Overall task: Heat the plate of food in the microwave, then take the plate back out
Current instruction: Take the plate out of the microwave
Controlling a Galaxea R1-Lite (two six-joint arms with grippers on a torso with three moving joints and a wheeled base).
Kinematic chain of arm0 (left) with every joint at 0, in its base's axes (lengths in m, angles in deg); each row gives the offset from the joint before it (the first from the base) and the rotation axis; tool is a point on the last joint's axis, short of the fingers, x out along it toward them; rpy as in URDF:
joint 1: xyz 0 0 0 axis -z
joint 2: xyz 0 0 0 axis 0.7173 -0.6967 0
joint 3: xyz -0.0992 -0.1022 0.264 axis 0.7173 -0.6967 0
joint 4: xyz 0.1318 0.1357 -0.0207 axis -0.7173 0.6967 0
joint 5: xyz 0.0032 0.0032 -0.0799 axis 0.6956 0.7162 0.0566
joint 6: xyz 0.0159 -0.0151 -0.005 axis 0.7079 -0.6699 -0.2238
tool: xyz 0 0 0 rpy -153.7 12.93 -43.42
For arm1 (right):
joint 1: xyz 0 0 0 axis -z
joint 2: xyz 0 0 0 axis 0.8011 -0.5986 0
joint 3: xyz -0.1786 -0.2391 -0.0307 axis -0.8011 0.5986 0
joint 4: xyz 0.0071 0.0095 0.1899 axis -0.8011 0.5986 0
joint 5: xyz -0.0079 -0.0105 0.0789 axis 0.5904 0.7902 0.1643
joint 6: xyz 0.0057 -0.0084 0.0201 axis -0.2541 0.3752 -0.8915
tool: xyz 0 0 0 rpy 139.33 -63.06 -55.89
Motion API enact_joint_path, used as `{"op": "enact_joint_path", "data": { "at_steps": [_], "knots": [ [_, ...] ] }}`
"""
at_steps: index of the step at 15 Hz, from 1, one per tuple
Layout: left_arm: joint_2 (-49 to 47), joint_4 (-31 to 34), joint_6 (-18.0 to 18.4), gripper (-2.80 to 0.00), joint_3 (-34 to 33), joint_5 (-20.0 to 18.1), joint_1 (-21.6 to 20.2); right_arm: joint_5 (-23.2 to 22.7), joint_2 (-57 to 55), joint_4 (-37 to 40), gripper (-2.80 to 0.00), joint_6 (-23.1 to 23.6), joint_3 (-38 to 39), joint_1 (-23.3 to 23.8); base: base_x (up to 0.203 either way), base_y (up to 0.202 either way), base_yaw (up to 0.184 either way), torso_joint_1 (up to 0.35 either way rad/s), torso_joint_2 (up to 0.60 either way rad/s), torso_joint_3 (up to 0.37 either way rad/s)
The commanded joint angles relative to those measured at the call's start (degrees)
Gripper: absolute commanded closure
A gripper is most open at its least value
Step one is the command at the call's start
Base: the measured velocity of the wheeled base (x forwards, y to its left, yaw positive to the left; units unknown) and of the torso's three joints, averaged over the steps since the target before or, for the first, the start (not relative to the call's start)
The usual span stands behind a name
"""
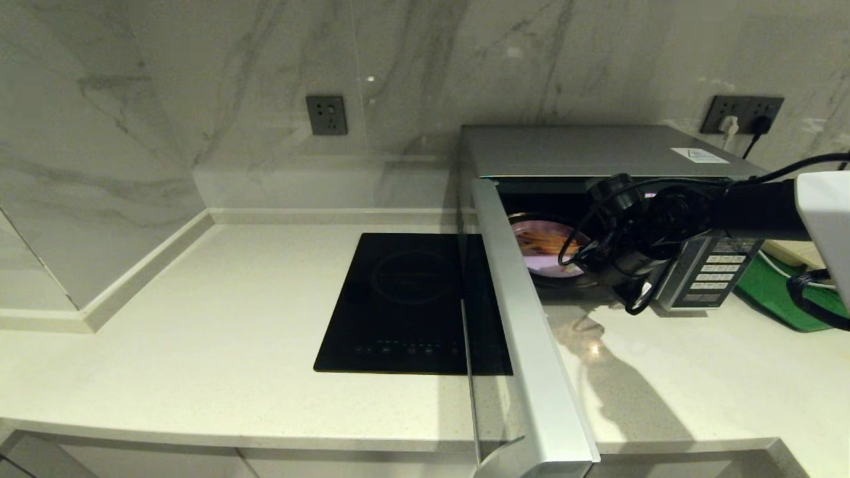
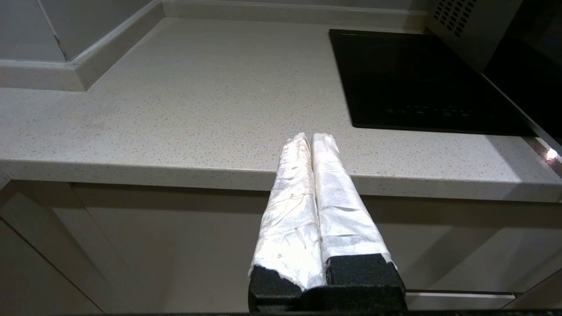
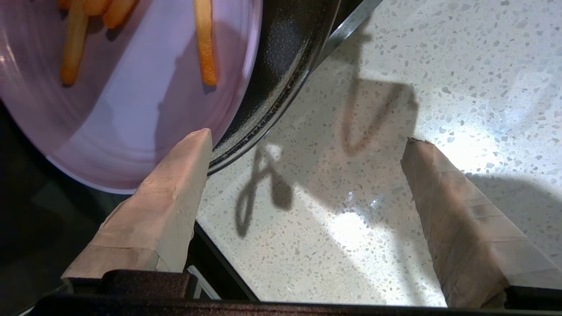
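Observation:
The silver-grey microwave [image 1: 584,151] stands at the back right of the counter with its door [image 1: 531,338] swung wide open toward me. Inside, the pale lilac plate of food [image 1: 541,247] with orange fries rests on the dark turntable [image 3: 281,66]. My right gripper [image 3: 307,140] hovers open at the cavity's mouth, just in front of the plate [image 3: 127,105]; one finger overlaps the plate's rim, and nothing is between the fingers. My left gripper [image 2: 312,137] is shut and empty, parked above the counter's front edge.
A flat black cooktop [image 1: 412,302] is set into the counter left of the open door. The keypad panel [image 1: 714,269] sits behind my right wrist. A green board [image 1: 773,292] lies at the far right. A wall corner ledge [image 1: 133,272] borders the counter's left.

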Motion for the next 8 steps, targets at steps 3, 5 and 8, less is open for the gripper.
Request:
{"op": "enact_joint_path", "data": {
  "at_steps": [3, 5, 8],
  "knots": [
    [0.0, 0.0, 0.0, 0.00, 0.0, 0.0, 0.0, 0.0, -0.7, -0.1, -2.80, -0.3, -1.0, 0.0, 0.000, 0.000, 0.000, 0.000, 0.00, 0.000],
    [0.0, 0.0, 0.0, 0.00, 0.0, 0.0, 0.0, 0.0, -1.3, -0.2, -2.80, -0.2, -1.5, 0.0, 0.000, 0.000, 0.000, 0.000, 0.00, 0.000],
    [0.0, 0.0, 0.0, 0.00, 0.0, 0.0, 0.0, 0.0, -2.6, -0.1, -2.80, -0.3, -1.9, 0.0, 0.000, 0.000, 0.000, 0.000, 0.00, 0.000]
  ]
}}
